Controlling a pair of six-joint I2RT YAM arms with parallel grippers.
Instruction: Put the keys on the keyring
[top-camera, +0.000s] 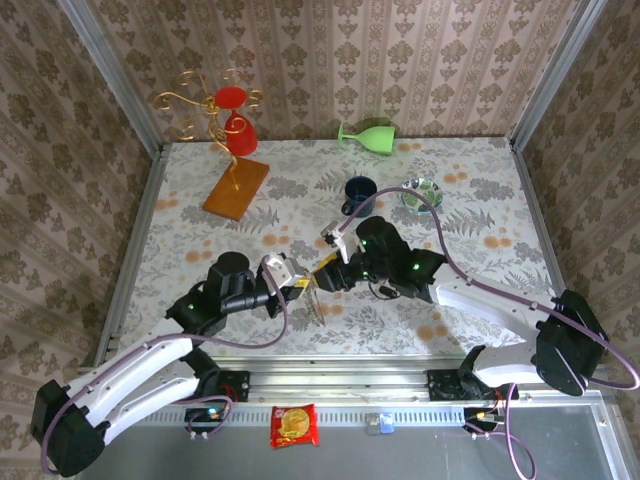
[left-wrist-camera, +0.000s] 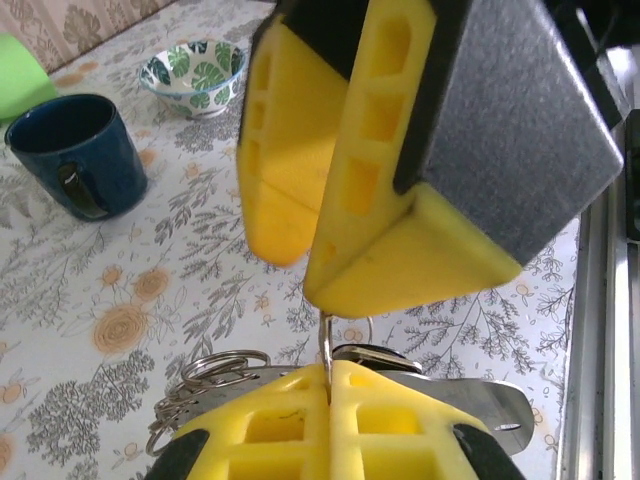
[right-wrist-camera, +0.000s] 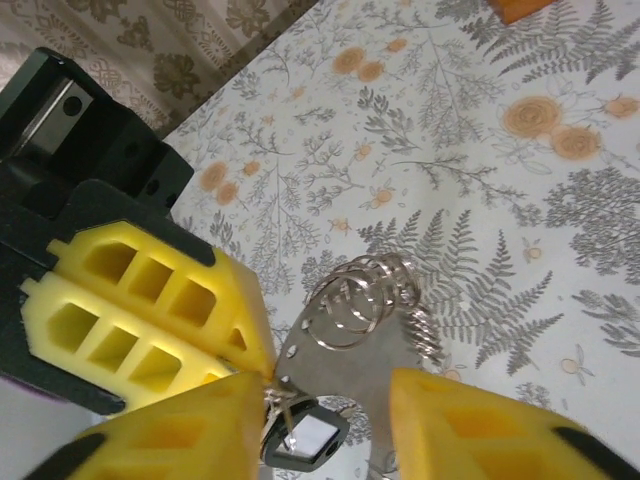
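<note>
My left gripper (left-wrist-camera: 328, 388) is clamped shut, fingers flush together. It's pinching a thin bit of wire from the keyring (left-wrist-camera: 325, 338), which pokes straight up out of the seam. My right gripper (right-wrist-camera: 330, 415) is partway open with a modest gap, its tips right up against the left one's fingers. The metal bunch sits in that gap, but I honestly can't tell if either pad actually touches it.

The keys (right-wrist-camera: 303, 442) are in there too, one with a black head tucked against one of my right fingers. A cluster of small split rings (right-wrist-camera: 352, 298) fans out just past the fingertips.

All this is well above the table (top-camera: 180, 240), front and centre, over a grey fern and orange flower cloth. There's damask wallpaper (top-camera: 450, 60) all round.

Further back:
- a blue mug (top-camera: 358, 190)
- a leaf-pattern bowl (top-camera: 422, 192) beside the mug
- a green goblet (top-camera: 366, 134) on its side by the wall
- a gold wire stand (top-camera: 205, 105) with a red goblet, back left

All of these are well apart from my grippers.
</note>
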